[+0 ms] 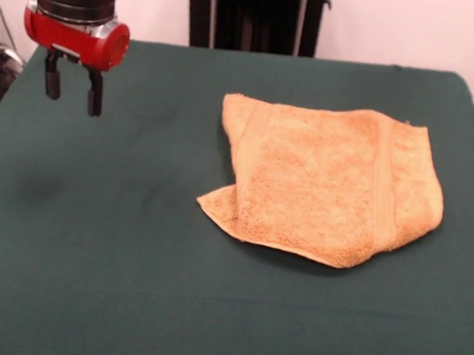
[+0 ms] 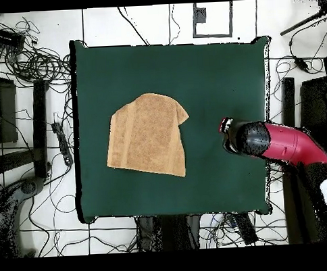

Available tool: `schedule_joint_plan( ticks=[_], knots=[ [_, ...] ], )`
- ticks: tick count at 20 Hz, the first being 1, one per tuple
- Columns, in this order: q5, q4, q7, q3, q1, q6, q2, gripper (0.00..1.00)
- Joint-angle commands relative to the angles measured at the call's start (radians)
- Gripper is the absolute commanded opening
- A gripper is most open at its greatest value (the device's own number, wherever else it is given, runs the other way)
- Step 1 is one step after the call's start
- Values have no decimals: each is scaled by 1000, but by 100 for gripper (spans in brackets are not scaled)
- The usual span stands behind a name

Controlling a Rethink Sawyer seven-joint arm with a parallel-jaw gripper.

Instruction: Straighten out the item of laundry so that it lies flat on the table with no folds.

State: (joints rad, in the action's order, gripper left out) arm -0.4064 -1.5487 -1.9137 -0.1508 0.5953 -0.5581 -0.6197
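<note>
The item of laundry (image 1: 329, 182) is a mustard terry towel lying folded over itself right of centre on the dark green table (image 1: 87, 255). A folded corner sticks out at its lower left in the front view. From overhead the towel (image 2: 148, 135) sits left of centre with an uneven outline. My gripper (image 1: 74, 86) hangs above the table at the far left of the front view, well away from the towel, open, with nothing between its two black fingers. In the overhead view the gripper (image 2: 227, 135) is near the table's right edge, right of the towel.
Cables and dark equipment lie on the floor around the table (image 2: 211, 78) in the overhead view. The red arm (image 2: 285, 142) reaches in over the table's right edge there.
</note>
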Motion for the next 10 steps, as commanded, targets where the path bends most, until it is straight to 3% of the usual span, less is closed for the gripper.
schedule_joint_plan(
  ticks=[1,6,10],
  knots=[
    [62,-79,-39,-89,-64,-76,16,100],
    [75,-101,-60,-81,-78,-57,6,100],
    [84,-51,-50,-79,-86,-70,35,100]
  ],
)
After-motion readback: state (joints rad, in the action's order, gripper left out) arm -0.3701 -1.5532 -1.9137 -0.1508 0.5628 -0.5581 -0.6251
